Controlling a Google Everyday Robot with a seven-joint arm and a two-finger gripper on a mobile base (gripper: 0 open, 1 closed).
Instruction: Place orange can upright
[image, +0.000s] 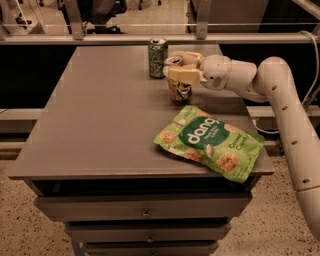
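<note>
The orange can, mottled orange-brown with a silver top, stands upright on the grey table, right of centre near the back. My gripper reaches in from the right and is slightly open around the can's upper half, with one cream finger across its front and the other behind it. The can's base is at or just above the tabletop. I cannot tell if it touches. A green can with a silver top stands upright just behind and left of the orange can, apart from it.
A green snack bag lies flat at the table's front right, overhanging the right edge. My white arm runs along the table's right side. Railings stand behind the table. Drawers sit below the top.
</note>
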